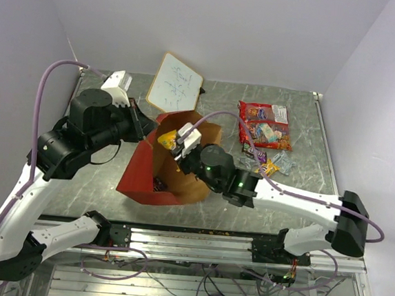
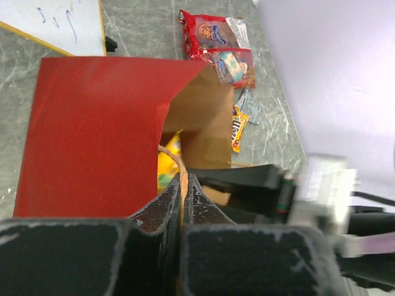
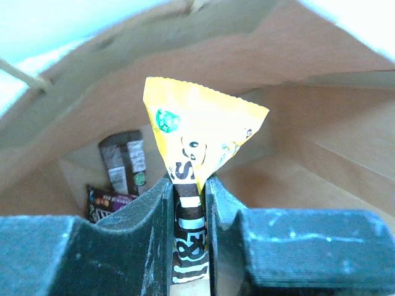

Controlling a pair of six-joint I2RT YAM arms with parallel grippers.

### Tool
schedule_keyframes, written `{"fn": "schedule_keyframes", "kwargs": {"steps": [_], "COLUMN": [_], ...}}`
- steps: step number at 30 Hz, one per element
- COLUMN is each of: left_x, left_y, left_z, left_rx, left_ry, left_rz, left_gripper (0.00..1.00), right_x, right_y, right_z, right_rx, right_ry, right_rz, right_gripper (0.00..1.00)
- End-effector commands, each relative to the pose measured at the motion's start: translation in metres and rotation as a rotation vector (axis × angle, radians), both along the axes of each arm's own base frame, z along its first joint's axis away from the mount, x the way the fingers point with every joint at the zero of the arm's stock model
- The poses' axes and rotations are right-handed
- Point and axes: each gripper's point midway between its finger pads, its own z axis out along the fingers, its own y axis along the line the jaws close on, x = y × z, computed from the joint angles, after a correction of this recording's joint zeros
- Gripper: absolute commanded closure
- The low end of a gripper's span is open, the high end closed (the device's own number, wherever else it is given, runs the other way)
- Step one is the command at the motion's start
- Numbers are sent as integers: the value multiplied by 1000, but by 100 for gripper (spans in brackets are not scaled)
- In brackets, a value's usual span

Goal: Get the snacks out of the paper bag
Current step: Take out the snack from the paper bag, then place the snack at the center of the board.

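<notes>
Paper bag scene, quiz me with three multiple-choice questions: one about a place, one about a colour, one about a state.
1. Where is the large red candy bag relative to the paper bag?
A inside it
B outside it, on the table
C under it
2. What colour is the packet in the right tool?
A yellow
B silver
C green
3. What is the left tool doing?
A hanging open
B shut on the paper bag's cord handle
C gripping a marker

Answers:
1 B: in the top view it lies flat on the table.
2 A: the right wrist view shows a yellow wrapper in its grip.
3 B: the left wrist view shows it pinching that handle.
</notes>
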Motion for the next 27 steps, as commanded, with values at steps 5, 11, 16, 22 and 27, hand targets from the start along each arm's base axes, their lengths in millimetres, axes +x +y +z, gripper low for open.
{"fn": "schedule_keyframes", "kwargs": {"steps": [5, 11, 16, 22, 27], "left_x": [3, 3, 1, -3, -7], "left_y": [14, 12, 9, 11, 12], "left_z": [-8, -15, -17, -17, -20], "left_rx": [43, 40, 16, 12, -2], "left_ry": [17, 36, 48, 58, 71], "left_rz": [74, 68, 61, 66, 67], "left_gripper": [93, 93, 93, 93, 93], "right_x": [18, 42, 85, 123, 117], "right_y": [-63, -119, -176, -251, -287], "right_z": [97, 157, 151, 70, -35], "right_rx": [85, 108, 61, 158, 279], "right_ry": [-143, -332, -302, 3, 308], "right_rz": [-233, -503, -798, -1016, -1118], "right_gripper": [90, 89, 88, 88, 88]}}
